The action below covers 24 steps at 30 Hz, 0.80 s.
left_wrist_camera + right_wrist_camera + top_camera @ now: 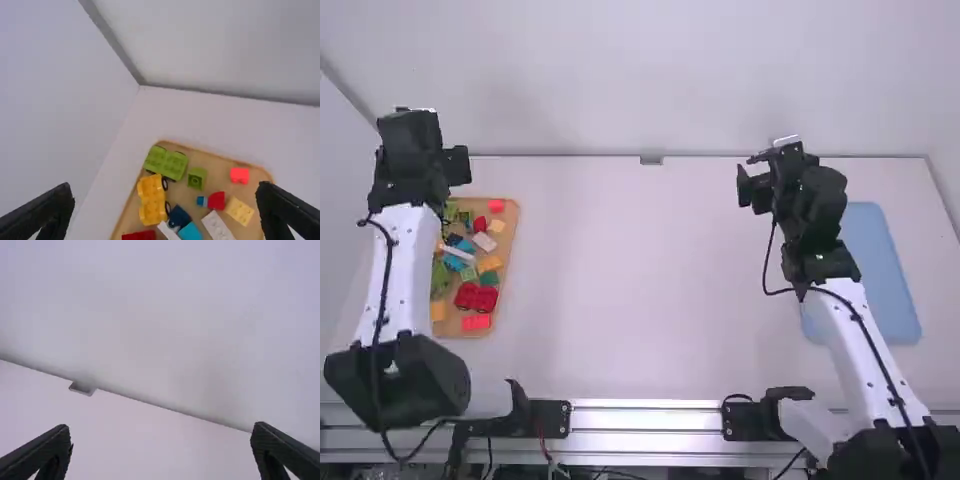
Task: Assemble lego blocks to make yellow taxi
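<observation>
The left pincer (164, 186) and right pincer (161, 426) are spread. On the tray (212, 172), the yellow wheeled block (152, 200), probably light, stiff plastic, is best gripped by its body, clear of the wheels (165, 183).

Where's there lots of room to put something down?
The white table is bare between the wooden tray and the blue mat, from the back wall to the metal rails. The mat's right part looks bare too, but the right arm hangs over its left. The tray is crowded with bricks.
</observation>
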Available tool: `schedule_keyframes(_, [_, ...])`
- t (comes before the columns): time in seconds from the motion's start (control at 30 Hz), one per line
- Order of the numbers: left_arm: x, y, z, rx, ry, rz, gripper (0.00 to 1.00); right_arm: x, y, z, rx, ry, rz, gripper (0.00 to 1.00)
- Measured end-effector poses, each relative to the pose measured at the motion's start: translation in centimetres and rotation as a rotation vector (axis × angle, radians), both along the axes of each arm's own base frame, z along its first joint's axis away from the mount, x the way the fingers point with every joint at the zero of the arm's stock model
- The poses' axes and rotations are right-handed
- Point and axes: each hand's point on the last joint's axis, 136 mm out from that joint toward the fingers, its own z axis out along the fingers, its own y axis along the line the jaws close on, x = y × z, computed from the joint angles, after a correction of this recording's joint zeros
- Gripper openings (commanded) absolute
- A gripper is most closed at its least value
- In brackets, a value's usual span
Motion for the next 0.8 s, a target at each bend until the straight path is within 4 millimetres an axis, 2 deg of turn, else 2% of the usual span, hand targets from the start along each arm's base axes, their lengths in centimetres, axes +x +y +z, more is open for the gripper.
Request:
schedule_keyframes(0.13, [1.4, 1.8, -1.5, -0.070, 0.088, 0.026, 0.99, 0.5, 0.3, -0.2, -0.008, 0.007, 0.007, 0.99])
schedule_keyframes(0.23, [1.4, 2.6, -2.4, -0.106, 0.138, 0.049, 0.99, 0.6, 0.3, -0.5, -0.011, 0.013, 0.010, 0.99])
schedule_keyframes(0.4, [-0.5, 3.9, -4.0, -0.181, 0.219, 0.096, 0.99, 0.6, 0.3, -0.5, -0.016, 0.013, 0.012, 0.99])
schedule_keyframes(0.6, [-3.4, 4.4, -5.9, -0.317, 0.292, 0.058, 0.99, 0.6, 0.3, -0.5, -0.014, 0.014, 0.012, 0.99])
schedule_keyframes(0.8, [-5.5, 6.2, -6.4, -0.330, 0.322, 0.136, 0.99, 0.6, 0.3, -0.5, -0.014, 0.014, 0.012, 0.99])
